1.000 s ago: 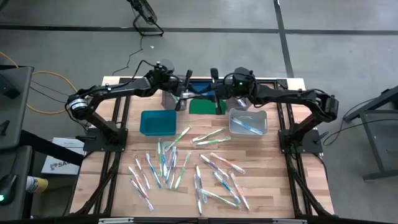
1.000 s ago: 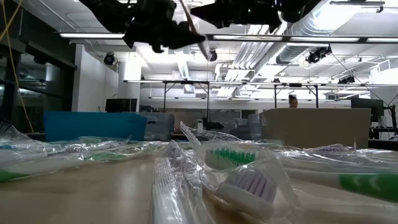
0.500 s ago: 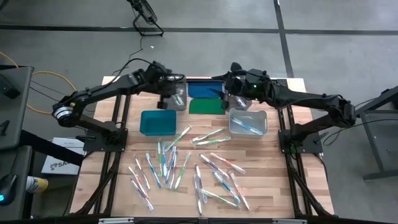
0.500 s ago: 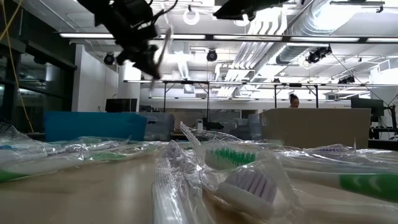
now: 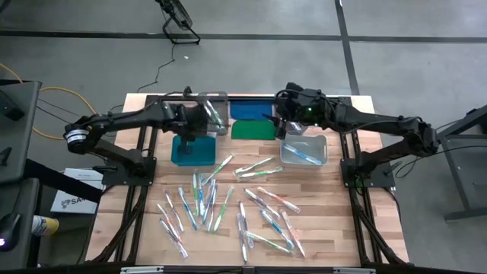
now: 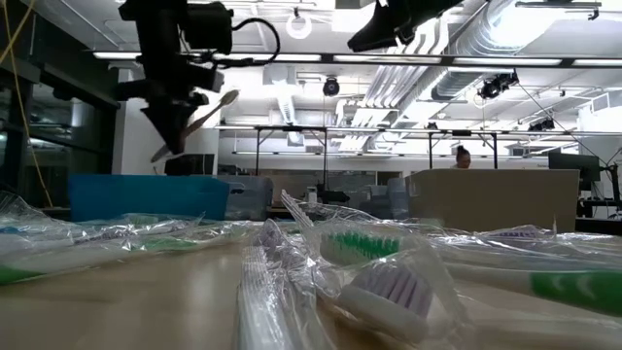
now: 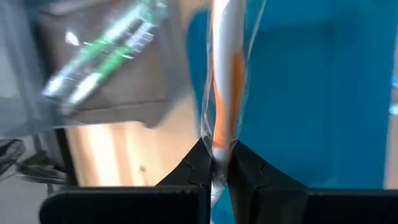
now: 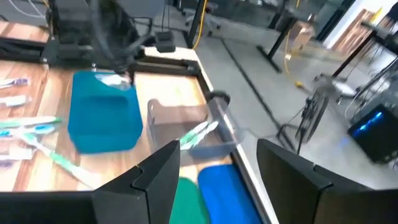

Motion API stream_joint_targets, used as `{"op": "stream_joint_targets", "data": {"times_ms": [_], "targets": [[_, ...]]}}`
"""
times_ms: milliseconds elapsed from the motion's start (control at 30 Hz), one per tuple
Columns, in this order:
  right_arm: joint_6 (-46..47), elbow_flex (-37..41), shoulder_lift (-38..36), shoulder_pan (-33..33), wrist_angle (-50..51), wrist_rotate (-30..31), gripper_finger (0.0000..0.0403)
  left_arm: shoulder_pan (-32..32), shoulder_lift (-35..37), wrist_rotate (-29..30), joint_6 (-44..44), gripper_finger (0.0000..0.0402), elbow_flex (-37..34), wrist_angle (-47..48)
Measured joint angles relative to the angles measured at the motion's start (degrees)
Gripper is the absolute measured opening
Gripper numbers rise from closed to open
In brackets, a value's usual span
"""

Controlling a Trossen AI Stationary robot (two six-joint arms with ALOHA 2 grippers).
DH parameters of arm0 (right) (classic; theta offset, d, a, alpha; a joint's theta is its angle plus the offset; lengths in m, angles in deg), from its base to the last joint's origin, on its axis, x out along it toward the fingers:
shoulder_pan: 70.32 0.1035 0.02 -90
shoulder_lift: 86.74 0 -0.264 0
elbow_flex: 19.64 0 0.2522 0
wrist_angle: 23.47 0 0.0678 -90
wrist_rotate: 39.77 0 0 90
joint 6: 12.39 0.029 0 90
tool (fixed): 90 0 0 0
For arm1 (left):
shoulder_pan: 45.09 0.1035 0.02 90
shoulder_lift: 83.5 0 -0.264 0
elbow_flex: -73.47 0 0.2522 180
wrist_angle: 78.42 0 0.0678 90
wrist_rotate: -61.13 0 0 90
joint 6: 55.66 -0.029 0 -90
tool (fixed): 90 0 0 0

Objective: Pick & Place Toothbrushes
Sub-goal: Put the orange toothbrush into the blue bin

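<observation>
Left wrist view shows the left tool [image 7: 216, 167] clamped on one thin white-and-orange wrapped toothbrush [image 7: 222, 93], carried clear above the teal plastic bin [image 5: 193, 149] — presumably positioned for a drop into it. Right tool [image 5: 283, 128] hangs with fingers apart and empty beside the clear plastic bin [image 5: 303, 149], where one blue toothbrush lies. Remaining wrapped toothbrushes [image 5: 228, 209] lie scattered on the wooden desk [image 5: 319, 221] — awaiting collection.

The light wooden slatted table [image 5: 335, 228] carries many wrapped toothbrushes [image 5: 228, 209], scattered over its front half. Behind them stand a teal plastic bin [image 5: 194, 150] and a clear plastic bin [image 5: 303, 149]. At the back edge lie a flat blue lid [image 5: 249, 109], a flat green lid [image 5: 251, 129] and another clear bin [image 5: 215, 114].
</observation>
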Motion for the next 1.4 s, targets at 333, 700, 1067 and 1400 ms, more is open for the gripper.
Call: {"op": "stream_joint_targets", "data": {"times_ms": [333,700,1067,1400], "targets": [[2.10,0.00,0.04,0.02,0.95,-2.38,0.0206,-1.29,-0.07,0.39,1.57,0.0019,-7.89,0.58],[4.05,0.00,0.07,0.28,3.23,-3.61,0.0206,-1.34,-0.07,3.49,-4.55,0.0025,-10.13,-0.42],[5.86,0.04,0.07,0.37,8.51,-3.60,0.0206,-1.34,-0.07,3.88,-7.89,0.0066,-10.13,-1.40],[5.86,0.04,0.73,1.09,15.99,-12.05,0.0206,-1.34,-0.09,3.86,-7.76,0.0069,-10.13,-1.51]]}}
